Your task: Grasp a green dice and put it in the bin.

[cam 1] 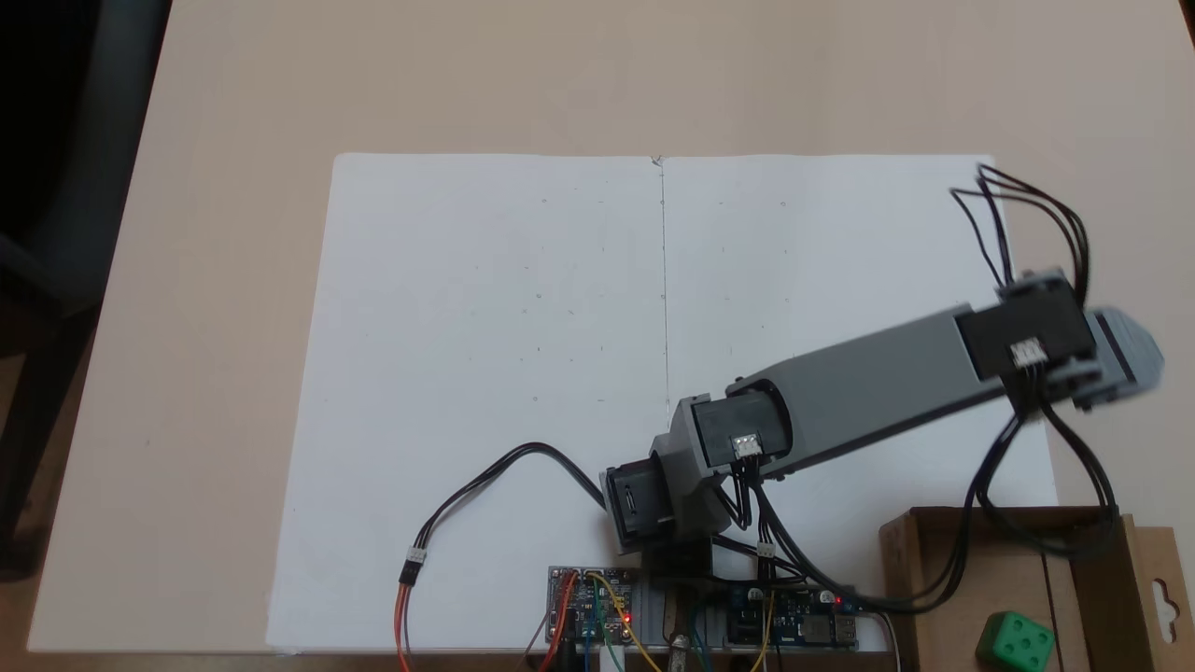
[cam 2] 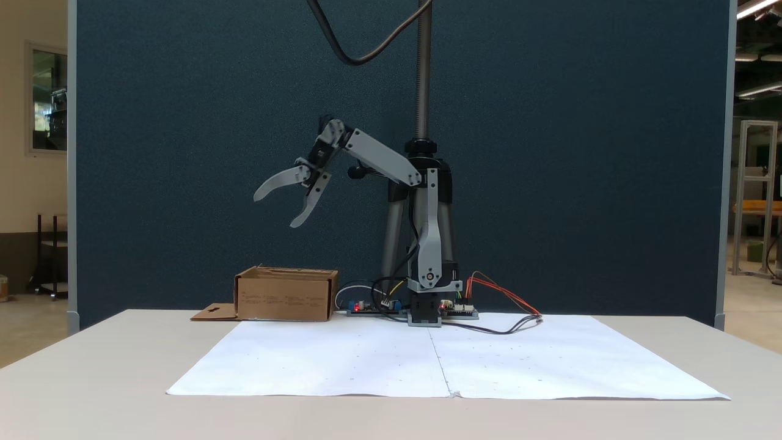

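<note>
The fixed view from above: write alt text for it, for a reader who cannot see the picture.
A green dice lies inside the brown cardboard bin at the lower right corner. The grey robot arm reaches from its base at bottom centre up and to the right, across white paper sheets on a beige table.

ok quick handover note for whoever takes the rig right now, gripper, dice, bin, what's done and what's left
Gripper: open, empty, raised in the air above the edge of the paper.
Green dice: lying inside the bin, on its floor.
Bin: on the table beside the arm's base, flap lying flat on the table.
Done: the dice is in the bin.
Left: nothing for the dice; perhaps bring the arm back to rest.
</note>
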